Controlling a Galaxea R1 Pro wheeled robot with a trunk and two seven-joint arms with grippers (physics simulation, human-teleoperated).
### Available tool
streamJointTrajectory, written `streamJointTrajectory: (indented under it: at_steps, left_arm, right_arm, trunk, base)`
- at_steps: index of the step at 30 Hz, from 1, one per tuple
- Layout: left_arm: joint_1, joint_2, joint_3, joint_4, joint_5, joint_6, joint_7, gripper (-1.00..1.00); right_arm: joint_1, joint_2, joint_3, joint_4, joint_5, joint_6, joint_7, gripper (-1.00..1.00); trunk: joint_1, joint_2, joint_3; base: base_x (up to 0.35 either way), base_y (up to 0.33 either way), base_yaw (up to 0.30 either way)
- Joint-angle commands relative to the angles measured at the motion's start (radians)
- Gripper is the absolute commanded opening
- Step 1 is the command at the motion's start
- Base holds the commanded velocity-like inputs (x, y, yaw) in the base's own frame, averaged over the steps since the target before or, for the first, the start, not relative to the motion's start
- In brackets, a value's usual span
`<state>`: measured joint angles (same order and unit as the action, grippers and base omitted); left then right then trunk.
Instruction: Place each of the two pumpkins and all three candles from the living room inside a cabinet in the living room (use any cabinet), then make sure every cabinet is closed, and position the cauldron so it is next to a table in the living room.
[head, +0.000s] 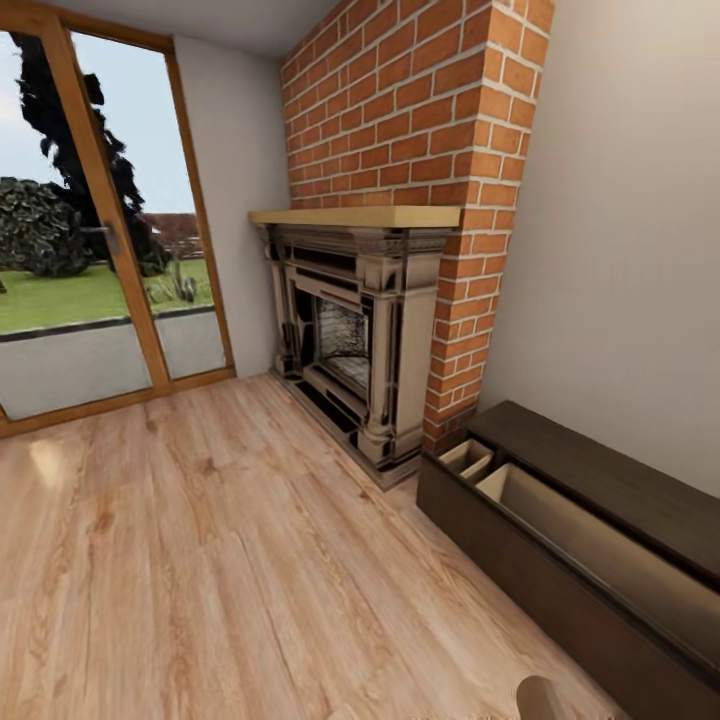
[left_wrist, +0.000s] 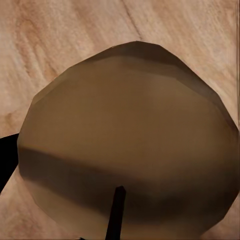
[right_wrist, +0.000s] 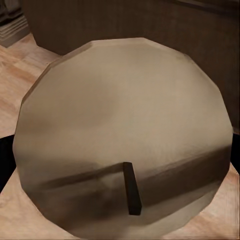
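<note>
A tan-olive candle (left_wrist: 130, 125) with a dark wick looms close in the left wrist view, over wooden floor. My left gripper (left_wrist: 122, 165) is shut on it, and a dark finger (left_wrist: 6, 157) shows at its side. A second candle (right_wrist: 125, 125) sits the same way in my right gripper (right_wrist: 125, 160), facing the cabinet's dark front. In the head view a tan candle top (head: 543, 698) peeks in at the bottom edge. The dark-brown cabinet (head: 610, 475) runs along the right wall, with one divided drawer pulled open and pale tan inside. The pumpkins, cauldron and table are out of view.
A brick chimney with an ornate fireplace (head: 355, 340) stands just left of the cabinet. A glass door (head: 90, 250) with a wooden frame fills the left wall. Light wooden floor (head: 200, 560) stretches between them.
</note>
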<state>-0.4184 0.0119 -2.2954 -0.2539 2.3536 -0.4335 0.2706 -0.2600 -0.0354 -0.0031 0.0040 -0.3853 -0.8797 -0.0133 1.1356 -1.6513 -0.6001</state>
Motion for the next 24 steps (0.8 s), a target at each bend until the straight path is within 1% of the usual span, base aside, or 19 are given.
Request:
streamJointTrajectory:
  at_steps: [1,6,8,14,21,24]
  left_arm:
    - [-0.002,0.001,-0.009,-0.005,0.003,-0.007,0.007,-1.00]
    - [-0.002,0.003,-0.009,-0.005,0.003,-0.008,0.007,-1.00]
    - [-0.002,0.003,-0.009,-0.005,0.003,-0.008,0.007,-1.00]
    - [-0.002,0.003,-0.009,-0.005,0.003,-0.008,0.007,-1.00]
    - [-0.002,0.005,-0.008,-0.005,0.003,-0.007,0.008,-1.00]
    - [-0.002,0.005,-0.008,-0.005,0.003,-0.007,0.008,-1.00]
  right_arm:
    - [-0.001,0.000,0.000,0.001,0.000,-0.002,-0.001,-1.00]
    - [-0.001,0.000,0.000,0.001,0.000,-0.004,-0.001,-1.00]
    - [-0.001,0.000,0.000,0.001,0.000,-0.004,0.000,-1.00]
    - [-0.001,0.000,0.000,0.001,0.001,-0.004,0.000,-1.00]
    - [-0.001,0.000,0.000,0.001,0.002,-0.004,0.000,-1.00]
    - [-0.001,0.000,0.000,0.001,0.002,-0.003,0.000,-1.00]
  trunk:
    - [0.000,-0.001,-0.001]
    - [0.000,-0.001,-0.001]
    - [0.000,-0.001,-0.001]
    - [0.000,-0.001,-0.001]
    - [0.000,-0.001,-0.001]
    - [0.000,-0.001,-0.001]
  base:
    - [0.000,0.000,-0.270]
    - [0.000,0.006,-0.288]
    - [0.000,0.122,-0.295]
    - [0.010,0.275,-0.296]
    - [0.079,0.320,-0.299]
    - [0.041,0.123,-0.300]
